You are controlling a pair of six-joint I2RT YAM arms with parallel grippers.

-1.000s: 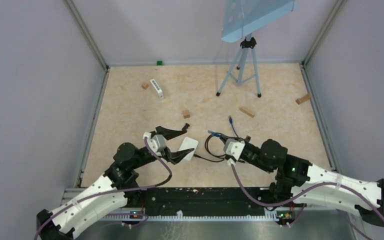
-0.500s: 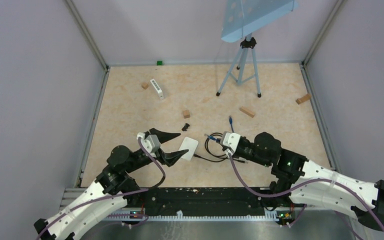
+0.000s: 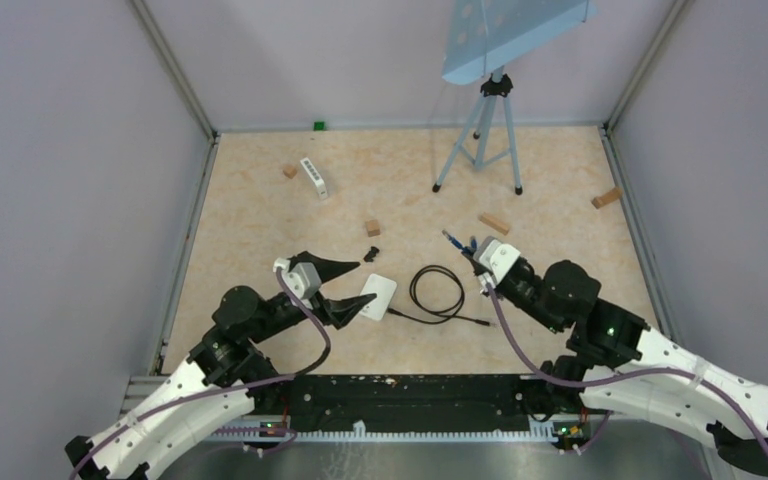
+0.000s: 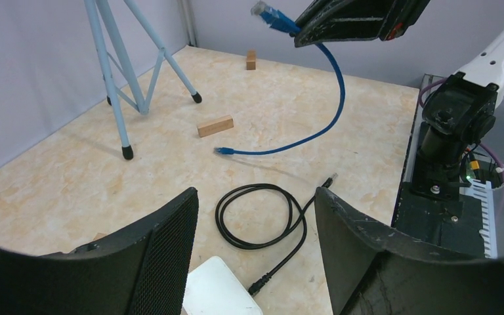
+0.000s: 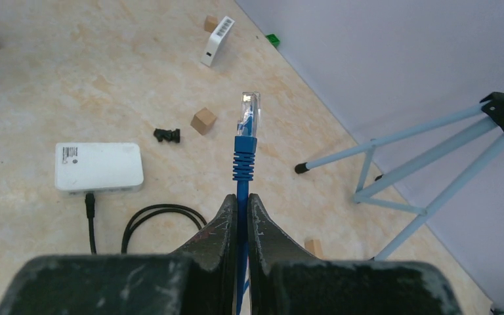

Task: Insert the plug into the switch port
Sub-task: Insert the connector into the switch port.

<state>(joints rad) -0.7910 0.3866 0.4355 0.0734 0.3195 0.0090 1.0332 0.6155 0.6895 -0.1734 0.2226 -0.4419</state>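
My right gripper (image 3: 480, 252) (image 5: 243, 198) is shut on a blue cable (image 4: 331, 111), held up off the floor. The cable's clear plug (image 5: 248, 111) (image 3: 448, 237) sticks out past the fingertips, pointing away. The cable's other end (image 4: 223, 151) lies on the floor. A flat white box (image 3: 380, 293) (image 5: 98, 167) has a looped black cable (image 3: 437, 292) plugged into it. My left gripper (image 3: 368, 282) (image 4: 254, 197) is open, up in the air, holding nothing.
A small white device (image 3: 314, 177) with a row of dark openings lies far left. A blue tripod (image 3: 480, 130) stands at the back. Wooden blocks (image 3: 493, 223) (image 3: 372, 228) (image 3: 607, 198) and a small black piece (image 3: 372, 254) are scattered about. Walls enclose the floor.
My right gripper has carried the blue cable up and to the right, away from the black cable loop. The left gripper has shifted only slightly and stays open up in the air.
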